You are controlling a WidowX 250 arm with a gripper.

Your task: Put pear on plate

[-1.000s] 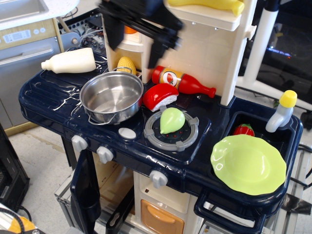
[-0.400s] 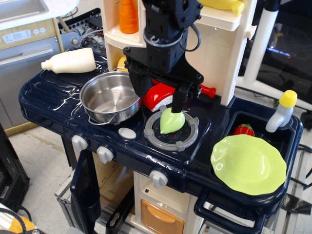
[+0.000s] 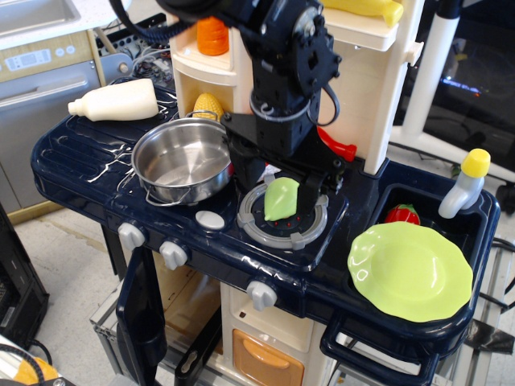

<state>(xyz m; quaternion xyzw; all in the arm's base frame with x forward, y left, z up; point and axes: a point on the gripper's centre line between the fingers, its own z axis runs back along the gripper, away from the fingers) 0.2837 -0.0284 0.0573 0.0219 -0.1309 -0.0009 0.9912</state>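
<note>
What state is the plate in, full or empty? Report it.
Empty. The plate over the sink shows only bare green surface; the pear is on the burner ring between the pincer fingers.

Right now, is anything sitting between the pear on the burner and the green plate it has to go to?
Nothing visible blocks that path. The pear sits on the grey burner ring with the gripper straddling it. Between it and the plate lies only bare dark counter. The red toy in the sink sits behind the plate.
</note>
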